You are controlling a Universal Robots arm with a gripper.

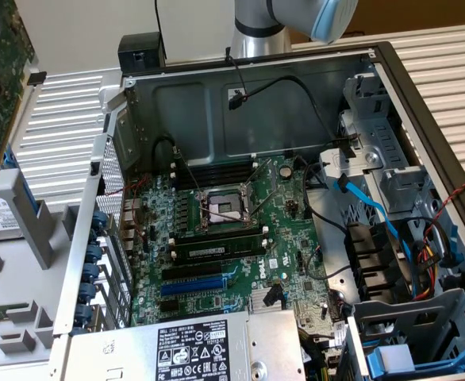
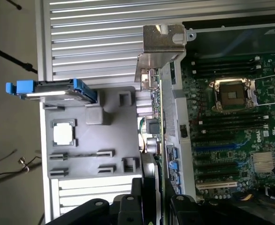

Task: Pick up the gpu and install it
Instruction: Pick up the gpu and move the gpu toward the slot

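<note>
The end effector (image 2: pixel 152 192) is clamped narrowly on the gpu (image 2: pixel 158 108), its dark fingers (image 2: pixel 136 190) pinching the card from both flat sides. In the wrist view the card is seen edge-on, running away from the end effector and ending in its silver bracket (image 2: pixel 163 40). A grip across the faces probably leaves the bracket and the connector edge free, which seating a card in a slot would need. The gpu hangs in the air, touching nothing. It is lined up over the case wall (image 2: pixel 177 103) that separates the grey tray (image 2: pixel 86 140) from the motherboard (image 2: pixel 231 140), so it is beside the board rather than above the slots. In the exterior view the arm (image 1: pixel 256 32) comes in at the top left of the frame. The open case (image 1: pixel 217 111) fills the middle, with the motherboard lying flat inside it. The blue slot (image 1: pixel 191 284) at the lower centre is bare, as are the dark slots near it, so I judge the card to be lifted but not yet installed. The tray sits at the exterior view's lower left, with a blue-railed drive (image 2: pixel 53 89) on it.
</note>
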